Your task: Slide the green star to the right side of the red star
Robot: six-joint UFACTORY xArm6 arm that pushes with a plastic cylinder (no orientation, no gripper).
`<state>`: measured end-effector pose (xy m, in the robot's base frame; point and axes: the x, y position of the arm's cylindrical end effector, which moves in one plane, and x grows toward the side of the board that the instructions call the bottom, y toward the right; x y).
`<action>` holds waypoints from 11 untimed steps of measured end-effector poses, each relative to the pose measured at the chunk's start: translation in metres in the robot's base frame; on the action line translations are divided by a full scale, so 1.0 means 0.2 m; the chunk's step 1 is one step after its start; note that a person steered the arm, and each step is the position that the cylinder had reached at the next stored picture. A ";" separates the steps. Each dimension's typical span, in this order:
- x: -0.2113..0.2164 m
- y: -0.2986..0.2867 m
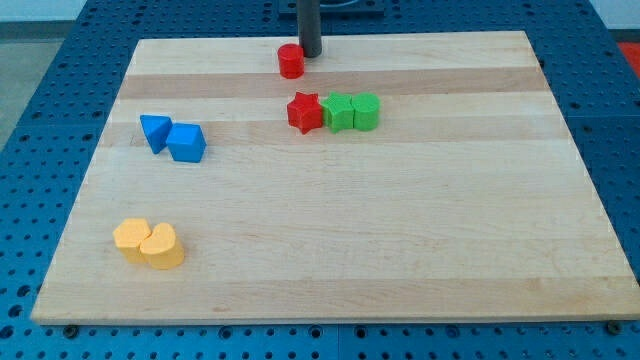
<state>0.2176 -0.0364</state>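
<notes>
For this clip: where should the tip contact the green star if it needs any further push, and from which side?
Probably none: the green star already touches the red star's right side. If nudged, press its top edge; a green cylinder blocks its right. My tip sits beside the red cylinder.

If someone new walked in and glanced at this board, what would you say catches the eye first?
Probably the tight row near the view's top centre: the red star with the green star against its right side and a green cylinder next to that. Just above, my tip stands at the board's top edge beside a small red cylinder. Two blue blocks and two yellow blocks sit at the view's left.
</notes>
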 end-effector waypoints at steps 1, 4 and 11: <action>-0.01 -0.05; 0.20 -0.18; 0.49 -0.26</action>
